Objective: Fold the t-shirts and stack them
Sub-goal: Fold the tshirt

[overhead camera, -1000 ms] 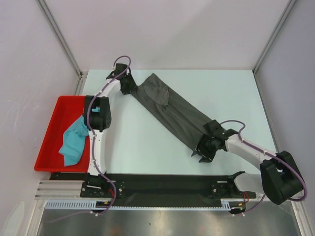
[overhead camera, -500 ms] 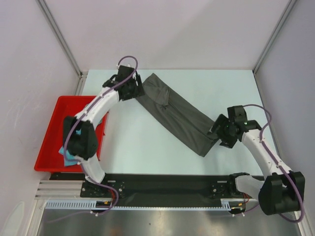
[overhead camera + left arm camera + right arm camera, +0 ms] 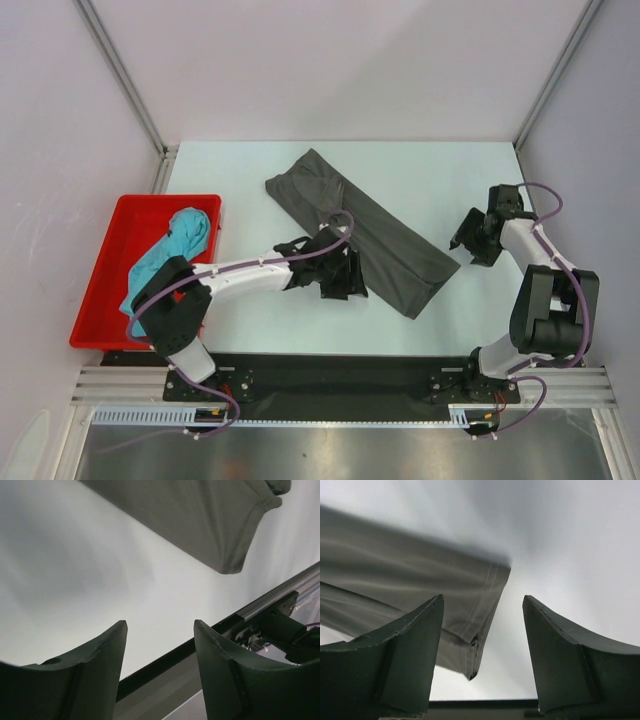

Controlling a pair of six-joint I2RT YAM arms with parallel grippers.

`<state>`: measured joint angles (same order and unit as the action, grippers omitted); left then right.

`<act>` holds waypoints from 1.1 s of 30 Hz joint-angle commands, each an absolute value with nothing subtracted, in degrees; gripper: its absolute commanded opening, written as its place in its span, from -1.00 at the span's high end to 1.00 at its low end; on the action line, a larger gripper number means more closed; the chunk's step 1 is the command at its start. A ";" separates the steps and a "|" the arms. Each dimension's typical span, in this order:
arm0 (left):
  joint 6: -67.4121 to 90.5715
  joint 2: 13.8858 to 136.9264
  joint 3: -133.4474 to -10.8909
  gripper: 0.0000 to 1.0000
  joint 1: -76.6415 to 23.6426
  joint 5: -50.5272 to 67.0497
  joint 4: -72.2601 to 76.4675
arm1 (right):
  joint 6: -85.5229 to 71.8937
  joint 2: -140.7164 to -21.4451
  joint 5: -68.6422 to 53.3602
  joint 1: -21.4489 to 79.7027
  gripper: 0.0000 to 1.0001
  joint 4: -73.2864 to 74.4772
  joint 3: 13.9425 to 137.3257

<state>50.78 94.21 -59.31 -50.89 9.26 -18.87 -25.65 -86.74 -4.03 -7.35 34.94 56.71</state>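
Left gripper [image 3: 345, 278] and right gripper [image 3: 468, 240] gape empty beside the dark grey t-shirt [image 3: 365, 235], a long folded strip; teal t-shirt [image 3: 172, 252] lies in red tray [image 3: 98, 292]. I'd pinch every hem layer squarely.

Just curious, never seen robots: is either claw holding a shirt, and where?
Nothing held. Left gripper and right gripper gape empty; the grey shirt lies free.

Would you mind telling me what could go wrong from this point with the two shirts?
1. The left hand and right hand are both open and off the grey shirt. A pinch that catches only its top layer might pull the fold open.
2. The left elbow sits right by the teal shirt in the tray. A swing might snag the shirt and drag it out.
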 commanded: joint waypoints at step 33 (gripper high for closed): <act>43.07 90.26 -56.69 -0.26 -33.40 22.94 -19.07 | 3.78 -92.73 -14.68 -9.40 0.20 21.53 51.95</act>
<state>43.92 90.87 -57.19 -32.10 21.32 -19.92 3.07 -93.30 -15.46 -9.13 22.04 51.81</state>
